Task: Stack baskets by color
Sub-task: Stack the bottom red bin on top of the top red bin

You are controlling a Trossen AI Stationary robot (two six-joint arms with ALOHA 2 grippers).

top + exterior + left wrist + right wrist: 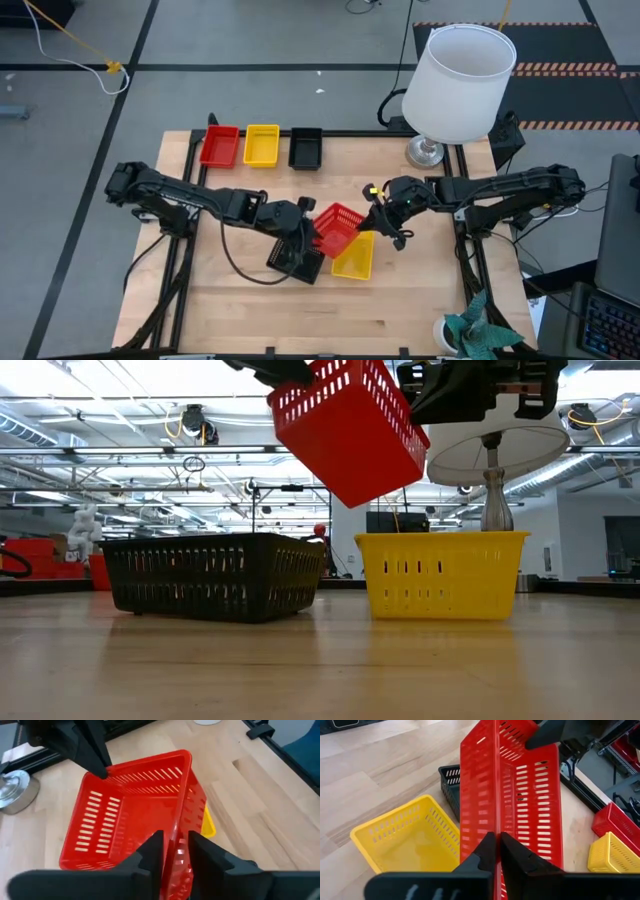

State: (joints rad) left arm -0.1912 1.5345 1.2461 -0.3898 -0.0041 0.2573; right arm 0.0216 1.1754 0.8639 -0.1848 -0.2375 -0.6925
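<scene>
Red basket (337,229) midair, pinched by left gripper (175,851) and right gripper (498,851); black basket (213,575), yellow basket (441,573) loose below; three far stacks (262,146) waiting.

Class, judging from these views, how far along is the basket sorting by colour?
Done: red, yellow and black mesh plastic baskets line the table's far edge.
In hand: both the left gripper and the right gripper pinch a lifted red basket.
Left: a loose black basket and yellow basket nearby.

Lifted basket (337,229) between end effectors
</scene>
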